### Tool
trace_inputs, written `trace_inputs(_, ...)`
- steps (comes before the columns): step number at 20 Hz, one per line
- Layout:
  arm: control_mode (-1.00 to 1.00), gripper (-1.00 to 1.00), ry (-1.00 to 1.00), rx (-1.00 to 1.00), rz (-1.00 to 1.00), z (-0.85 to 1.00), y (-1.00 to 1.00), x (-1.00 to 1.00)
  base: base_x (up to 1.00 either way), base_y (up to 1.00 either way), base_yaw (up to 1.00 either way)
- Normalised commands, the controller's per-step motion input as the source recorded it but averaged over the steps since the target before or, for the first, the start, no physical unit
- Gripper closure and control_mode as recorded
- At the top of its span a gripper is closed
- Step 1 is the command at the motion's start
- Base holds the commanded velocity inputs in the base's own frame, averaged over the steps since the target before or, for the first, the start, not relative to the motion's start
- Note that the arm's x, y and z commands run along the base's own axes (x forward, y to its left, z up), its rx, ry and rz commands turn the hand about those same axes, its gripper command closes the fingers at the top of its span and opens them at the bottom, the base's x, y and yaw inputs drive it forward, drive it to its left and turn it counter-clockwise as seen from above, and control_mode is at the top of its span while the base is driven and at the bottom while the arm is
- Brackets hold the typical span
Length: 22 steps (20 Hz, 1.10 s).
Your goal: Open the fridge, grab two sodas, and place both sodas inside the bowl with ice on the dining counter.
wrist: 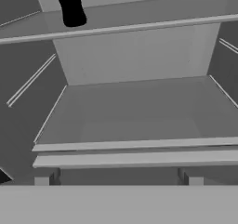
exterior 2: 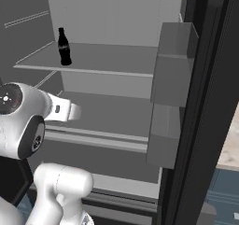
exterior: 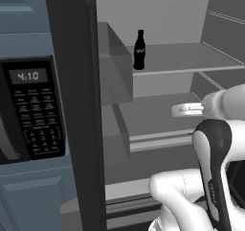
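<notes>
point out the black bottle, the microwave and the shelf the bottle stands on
black bottle [exterior: 139, 52], left base view, on its body
microwave [exterior: 33, 112], left base view, on its keypad
shelf [exterior 2: 112, 60], right base view, on its bare top

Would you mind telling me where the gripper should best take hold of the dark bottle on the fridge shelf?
I would grip the dark bottle around its wide lower body, coming level from the open front of the fridge. It stands upright near the shelf's front edge, and its neck looks too slim for a secure hold.
</notes>
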Motion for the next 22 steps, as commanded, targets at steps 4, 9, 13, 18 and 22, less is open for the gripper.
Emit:
trace_inputs(4,-1.0,-1.0,-0.4,-0.06,0.01,0.89,0.08,0.01,0.0,0.0,0.0)
trace_inputs(9,-1.0,-1.0,-0.24,-0.08,0.0,0.8,0.2,0.1,0.0,0.0,0.0)
trace_inputs(13,-1.0,-1.0,-0.09,-0.05,0.0,0.52,0.09,0.07,0.0,0.0,0.0)
trace_inputs(18,-1.0,-1.0,-0.02,0.0,0.0,0.03,0.03,0.0,0.0,0.0,0.0)
trace_inputs(22,-1.0,-1.0,0.0,0.0,0.0,0.28,0.07,0.07,0.0,0.0,0.0)
